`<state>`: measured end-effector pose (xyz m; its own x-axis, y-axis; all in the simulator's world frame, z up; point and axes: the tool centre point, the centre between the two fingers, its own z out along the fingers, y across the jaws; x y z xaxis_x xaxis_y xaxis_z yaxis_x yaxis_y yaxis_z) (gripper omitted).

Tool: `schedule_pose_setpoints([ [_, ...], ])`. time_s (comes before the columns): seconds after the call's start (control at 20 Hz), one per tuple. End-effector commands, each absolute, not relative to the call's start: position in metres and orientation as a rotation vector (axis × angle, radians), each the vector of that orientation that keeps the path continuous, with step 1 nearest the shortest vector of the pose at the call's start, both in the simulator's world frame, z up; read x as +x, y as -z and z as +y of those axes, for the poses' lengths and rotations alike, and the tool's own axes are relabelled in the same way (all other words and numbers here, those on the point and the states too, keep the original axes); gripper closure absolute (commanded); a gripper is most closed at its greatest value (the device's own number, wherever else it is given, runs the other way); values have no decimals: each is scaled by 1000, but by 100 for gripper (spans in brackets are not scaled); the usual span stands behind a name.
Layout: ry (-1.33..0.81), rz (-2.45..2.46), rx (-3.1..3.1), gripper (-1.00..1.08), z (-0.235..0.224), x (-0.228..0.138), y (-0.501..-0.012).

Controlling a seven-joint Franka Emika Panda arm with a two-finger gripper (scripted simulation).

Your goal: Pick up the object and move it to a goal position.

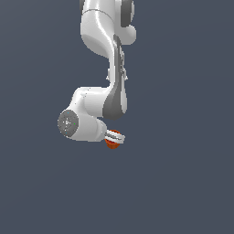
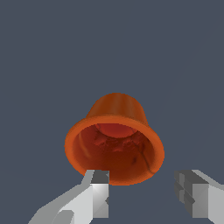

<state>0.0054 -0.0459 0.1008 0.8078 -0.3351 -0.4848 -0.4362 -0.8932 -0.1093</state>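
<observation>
The orange-red cup [image 2: 116,140] fills the middle of the wrist view, with its dark red inside facing the camera and its ribbed, tapered body pointing away. My gripper [image 2: 142,183] is open, with its fingers wide apart. One fingertip [image 2: 99,177] overlaps the near rim of the cup and the other stands clear of the rim. In the exterior view the cup [image 1: 111,144] shows only as a bit of orange under the hand, and the gripper [image 1: 113,135] is right over it, mostly hiding it.
The white arm [image 1: 103,68] hangs down from the top of the exterior view over a plain dark grey-blue surface [image 1: 183,183]. No other objects or goal marker show.
</observation>
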Motion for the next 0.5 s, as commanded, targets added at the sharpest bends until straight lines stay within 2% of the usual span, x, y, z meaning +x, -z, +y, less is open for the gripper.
schedule_pose_setpoints([
  [0.0, -742, 636, -2733, -20, -51, 4, -97],
  [0.45, -855, 702, -2631, -20, -62, -1, -89],
])
